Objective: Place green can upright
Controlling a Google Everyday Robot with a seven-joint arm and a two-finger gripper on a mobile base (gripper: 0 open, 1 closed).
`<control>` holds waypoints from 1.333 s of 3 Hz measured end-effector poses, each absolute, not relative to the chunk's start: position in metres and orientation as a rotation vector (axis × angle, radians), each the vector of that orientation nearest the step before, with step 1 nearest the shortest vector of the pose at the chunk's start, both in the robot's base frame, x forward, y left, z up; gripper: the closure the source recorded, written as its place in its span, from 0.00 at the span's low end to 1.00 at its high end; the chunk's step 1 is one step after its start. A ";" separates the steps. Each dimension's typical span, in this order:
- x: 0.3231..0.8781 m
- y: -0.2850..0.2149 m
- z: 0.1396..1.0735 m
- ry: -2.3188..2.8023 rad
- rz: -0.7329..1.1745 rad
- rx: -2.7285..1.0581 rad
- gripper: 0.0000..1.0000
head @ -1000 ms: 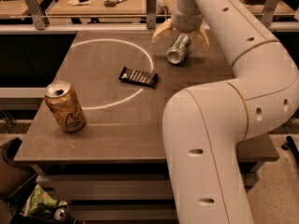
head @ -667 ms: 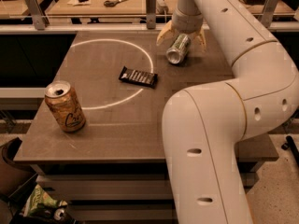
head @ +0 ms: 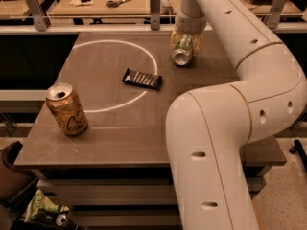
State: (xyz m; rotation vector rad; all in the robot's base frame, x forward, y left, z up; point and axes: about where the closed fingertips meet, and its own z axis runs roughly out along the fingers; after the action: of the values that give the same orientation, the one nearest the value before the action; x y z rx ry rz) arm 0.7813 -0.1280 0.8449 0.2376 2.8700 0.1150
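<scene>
The green can [head: 183, 50] lies tilted on the far right part of the table, its silver end facing me. My gripper [head: 185, 41] comes down from above at the end of the white arm [head: 249, 56]. Its pale fingers [head: 173, 38] sit on both sides of the can's body and are closing on it. The can's lower end rests at the table surface. An orange-tan can [head: 67, 109] with script lettering stands upright at the near left.
A dark snack bar [head: 141, 79] lies near the table's middle, on a white painted circle [head: 115, 44]. The arm's lower link [head: 211, 162] covers the table's near right. Metal posts [head: 154, 1] stand along the far edge. A bag [head: 45, 210] lies on the floor at the left.
The fingers, spread wide either side of the can before, are closing in on it. The can sits slightly lower and more in line with the gripper.
</scene>
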 end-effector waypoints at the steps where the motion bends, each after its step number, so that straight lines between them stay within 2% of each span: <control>1: 0.785 -0.127 0.842 2.864 0.119 0.236 0.85; 2: 0.787 -0.126 0.840 2.860 0.121 0.235 1.00; 4: 0.792 -0.129 0.840 2.839 0.126 0.252 1.00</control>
State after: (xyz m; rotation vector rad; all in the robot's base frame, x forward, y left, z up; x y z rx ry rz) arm 0.7920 -0.1286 0.8403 0.2524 2.8388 0.1260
